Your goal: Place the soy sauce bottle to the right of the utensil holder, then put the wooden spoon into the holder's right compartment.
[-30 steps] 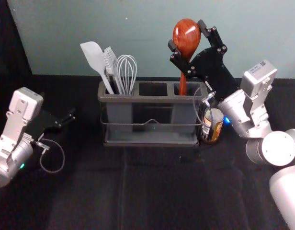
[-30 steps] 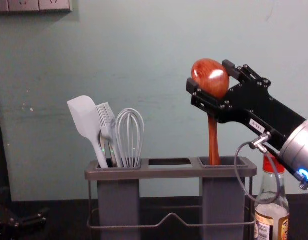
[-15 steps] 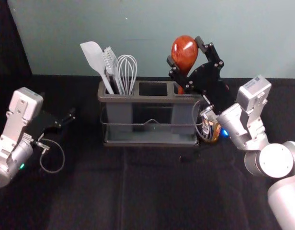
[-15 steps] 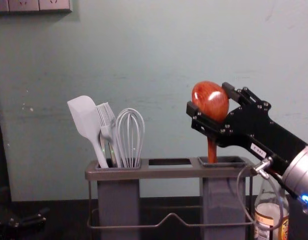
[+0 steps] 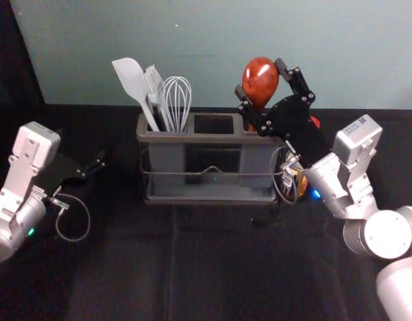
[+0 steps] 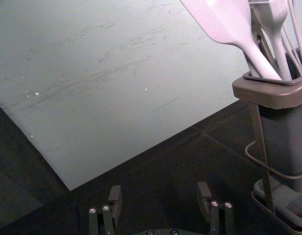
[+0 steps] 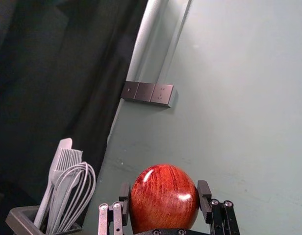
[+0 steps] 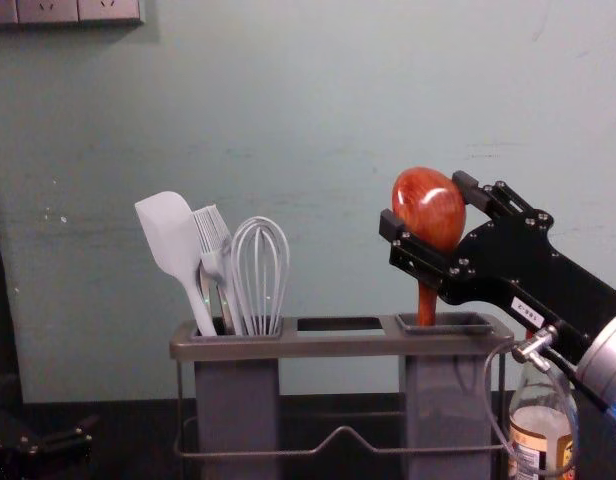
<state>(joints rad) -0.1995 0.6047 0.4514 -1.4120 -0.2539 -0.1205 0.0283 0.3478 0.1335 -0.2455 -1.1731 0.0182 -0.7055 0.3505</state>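
In the head view, my right gripper is shut on the head of the wooden spoon. The right wrist view has the spoon's round bowl between the fingertips of my right gripper. The spoon's handle points down into the right compartment of the utensil holder, its lower end hidden inside. Beside the holder's right end stands the soy sauce bottle, upright, partly behind my right arm and its cable. My left gripper is parked at the left; its wrist view shows the left gripper open, holding nothing.
A spatula, a brush and a whisk stand in the holder's left compartment. Behind the holder rises a pale wall. A dark cloth covers the table.
Over the last second my right gripper has lowered with the spoon, the handle sinking deeper into the right compartment, then shifted slightly right. The left arm has stayed still.
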